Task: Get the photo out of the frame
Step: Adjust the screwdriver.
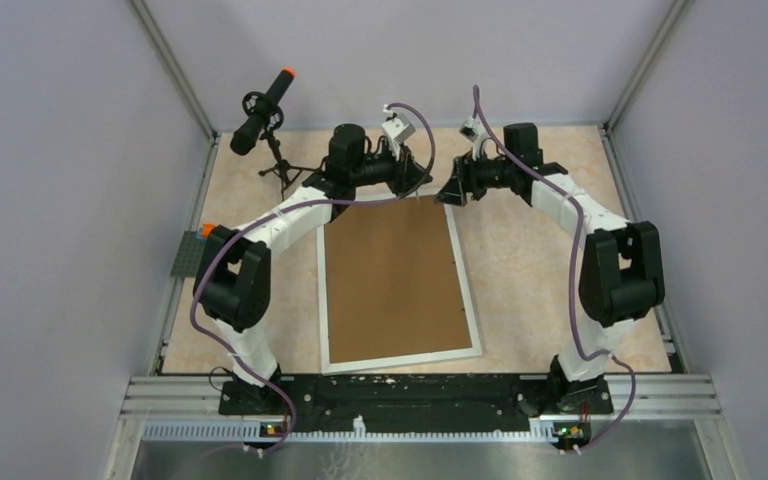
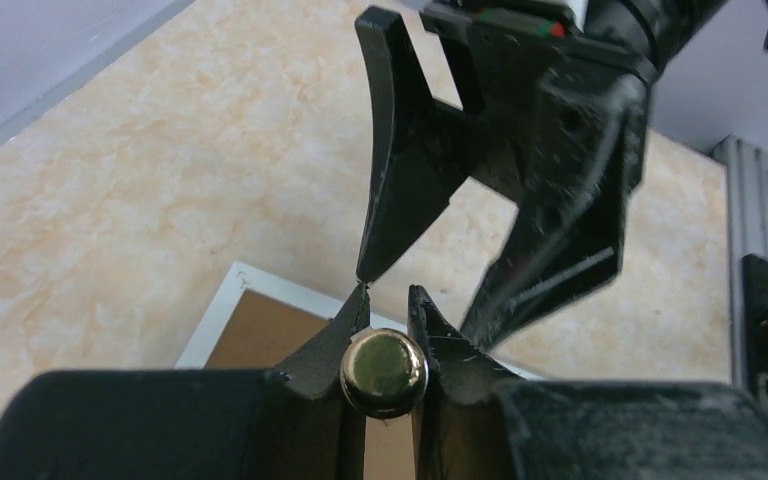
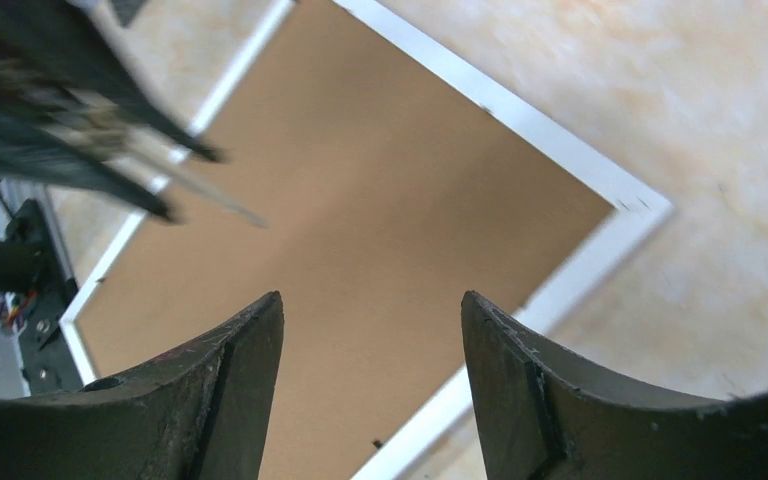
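Observation:
The white frame (image 1: 470, 300) lies face down on the table, its brown backing board (image 1: 392, 280) facing up. The photo is hidden under the board. My left gripper (image 1: 415, 185) hovers at the frame's far edge, shut on a small tool with a shiny gold round head (image 2: 384, 372); its thin shaft (image 3: 210, 200) points down towards the board (image 3: 380, 180). My right gripper (image 1: 452, 192) hangs open over the frame's far right corner (image 3: 580, 170), nothing between its fingers (image 2: 410, 170). The two grippers almost touch tip to tip.
A black telescope with an orange tip (image 1: 263, 112) stands on a tripod at the back left. A grey plate with an orange piece (image 1: 188, 250) sits at the left edge. Walls close in the table; a metal rail (image 1: 420, 395) runs along the near edge.

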`<state>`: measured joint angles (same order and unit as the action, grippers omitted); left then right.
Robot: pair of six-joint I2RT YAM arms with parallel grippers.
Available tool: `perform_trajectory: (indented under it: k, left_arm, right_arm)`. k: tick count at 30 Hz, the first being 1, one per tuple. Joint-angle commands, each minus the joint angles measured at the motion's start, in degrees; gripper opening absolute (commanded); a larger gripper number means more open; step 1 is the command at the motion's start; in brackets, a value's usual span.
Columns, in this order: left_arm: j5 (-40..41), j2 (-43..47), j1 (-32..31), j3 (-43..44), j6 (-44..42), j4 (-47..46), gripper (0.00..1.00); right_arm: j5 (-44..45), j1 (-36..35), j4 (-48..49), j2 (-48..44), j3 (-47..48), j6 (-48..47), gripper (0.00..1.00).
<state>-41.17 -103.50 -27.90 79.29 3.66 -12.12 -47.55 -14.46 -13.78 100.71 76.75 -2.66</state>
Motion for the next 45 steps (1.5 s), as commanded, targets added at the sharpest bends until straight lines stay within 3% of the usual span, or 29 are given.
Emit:
perform_trajectory:
  k: [1,6,8,13,14,17,20,21,24,27,29,35,40,45]
  left_arm:
    - [-2.8,0.4,0.1,2.4,8.5,-6.1,0.0]
    - [-5.3,0.1,0.1,2.0,16.8,-11.0,0.0]
    - [-5.3,0.0,0.1,1.8,19.6,-12.4,0.0]
    - [-4.0,0.0,0.7,2.3,22.7,-12.0,0.0]
    - [-3.8,0.2,0.9,2.5,23.0,-11.1,0.01]
    - [-8.6,0.6,2.2,3.2,19.6,-7.7,0.29]
    - [-18.5,2.3,4.6,3.3,10.1,-1.3,0.58]
    - [-22.5,2.7,5.8,3.2,6.7,0.8,0.72]
    - [-33.0,2.9,8.4,5.3,-6.3,12.5,0.86]
    - [-36.9,1.5,8.5,11.1,-27.9,35.7,0.87]
    - [-37.9,0.7,8.0,13.1,-36.9,44.2,0.86]
    - [-37.0,3.7,6.3,8.9,-51.8,45.6,0.83]
    - [-36.0,5.9,4.2,5.4,-53.6,38.6,0.77]
    - [-35.2,4.6,2.6,6.9,-63.6,46.9,0.64]
  right_arm:
    - [-6.1,-3.1,7.7,-3.2,-1.8,-1.7,0.63]
    - [-6.2,-4.8,11.8,-1.8,-0.7,1.0,0.59]
    - [-6.5,-5.4,12.3,-1.3,0.1,1.4,0.52]
    - [-7.1,-5.7,8.5,-1.7,0.7,-2.2,0.05]
    - [-7.3,-5.8,6.8,-2.0,0.9,-3.7,0.0]
    - [-8.8,-5.5,0.7,-3.2,1.5,-8.3,0.0]
    - [-10.9,-5.4,-9.2,-3.2,4.1,-15.2,0.0]
    - [-11.7,-5.3,-13.9,-3.0,4.9,-18.7,0.0]
    - [-13.8,-5.3,-23.7,-2.0,6.8,-26.5,0.0]
    - [-15.0,-5.6,-32.0,-0.6,8.6,-33.2,0.0]
    - [-15.2,-6.3,-38.1,0.9,10.5,-38.7,0.0]
    - [-17.3,-7.2,-52.2,6.5,16.9,-47.6,0.0]
    - [-17.5,-8.4,-59.3,9.6,20.9,-52.4,0.0]
    - [-17.4,-9.4,-61.3,10.5,22.6,-53.9,0.0]
